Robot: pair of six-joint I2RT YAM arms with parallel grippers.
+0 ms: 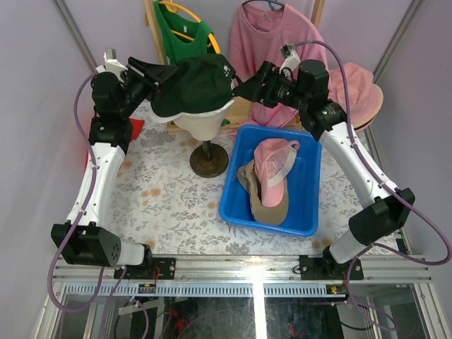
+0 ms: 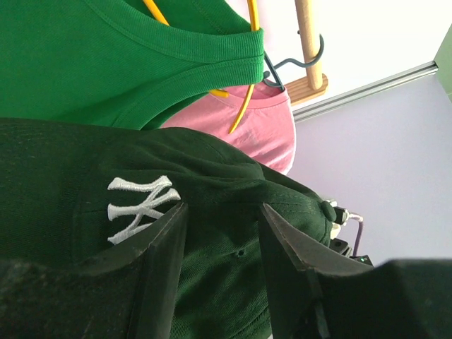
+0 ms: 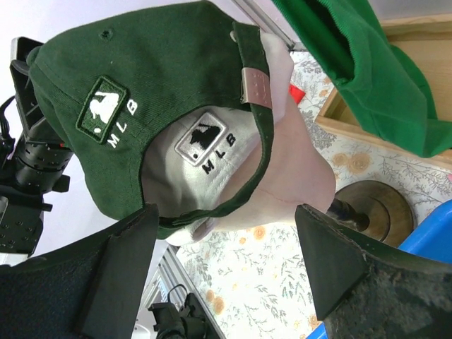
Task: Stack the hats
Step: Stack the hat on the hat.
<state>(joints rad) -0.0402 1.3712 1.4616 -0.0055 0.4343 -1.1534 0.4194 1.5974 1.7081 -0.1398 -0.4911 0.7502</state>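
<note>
A dark green cap with a white NY logo sits over a white cap on the cream mannequin head. Its back rim is lifted off the white cap. My left gripper is shut on the green cap's front crown, with fabric bunched between its fingers. Just behind the cap's back strap, my right gripper stands open and holds nothing. A pink cap lies on a tan cap in the blue bin. A pink hat rests at the back right.
The mannequin stands on a round dark base left of the bin. A green shirt and a pink shirt hang on a wooden rack behind. A red cloth lies by the left arm.
</note>
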